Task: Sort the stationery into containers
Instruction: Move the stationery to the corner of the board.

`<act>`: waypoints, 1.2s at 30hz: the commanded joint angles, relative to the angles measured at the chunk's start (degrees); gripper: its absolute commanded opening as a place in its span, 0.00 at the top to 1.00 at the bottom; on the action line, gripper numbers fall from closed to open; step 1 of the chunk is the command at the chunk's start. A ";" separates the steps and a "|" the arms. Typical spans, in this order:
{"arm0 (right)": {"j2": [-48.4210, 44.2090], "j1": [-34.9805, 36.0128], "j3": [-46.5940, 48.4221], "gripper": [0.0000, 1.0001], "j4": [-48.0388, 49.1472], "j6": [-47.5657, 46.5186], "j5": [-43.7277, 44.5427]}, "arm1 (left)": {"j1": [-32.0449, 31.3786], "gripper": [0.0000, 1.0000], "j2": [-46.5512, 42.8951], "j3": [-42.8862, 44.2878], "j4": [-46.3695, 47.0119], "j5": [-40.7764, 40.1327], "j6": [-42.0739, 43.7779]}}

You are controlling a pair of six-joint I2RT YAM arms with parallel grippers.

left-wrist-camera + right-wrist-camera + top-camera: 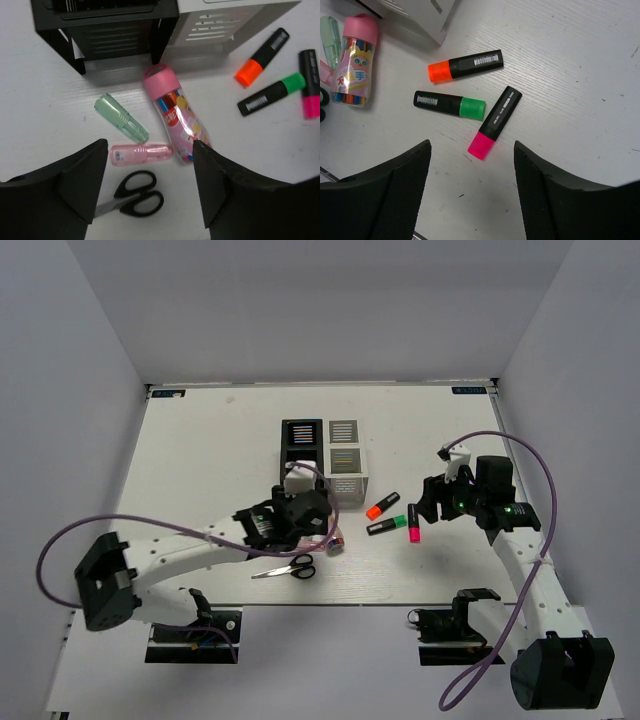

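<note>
Four slatted containers (322, 452) stand mid-table, two black on the left and two white on the right. My left gripper (322, 528) is open and empty above the pink tube (175, 120), the pale green capsule (121, 118), the pink capsule (141, 153) and the black-handled scissors (135, 195). In the left wrist view its gripper (150, 145) hovers over the pink capsule. My right gripper (430, 506) is open and empty, just right of three highlighters: orange cap (465, 65), green cap (449, 104), pink cap (495, 122). In the right wrist view its gripper (472, 145) sits just below the pink cap.
A black container (107, 25) and a white container (235, 17) stand just beyond the pink tube. The scissors (287, 569) lie near the table's front edge. White walls enclose the table on three sides. Purple cables loop off both arms.
</note>
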 commanded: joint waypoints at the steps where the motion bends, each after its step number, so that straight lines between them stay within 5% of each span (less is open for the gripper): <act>1: -0.55 0.19 2.38 0.30 -0.17 0.63 0.61 | -2.31 0.23 5.87 0.56 6.94 -14.49 -7.29; 15: -1.69 0.01 2.38 0.29 -1.14 0.28 -0.44 | -1.96 0.17 22.74 6.62 11.82 -12.39 -17.29; 36: -1.60 -0.08 2.82 0.28 -1.58 0.28 0.44 | -2.57 0.26 29.96 1.35 14.46 -11.15 -30.92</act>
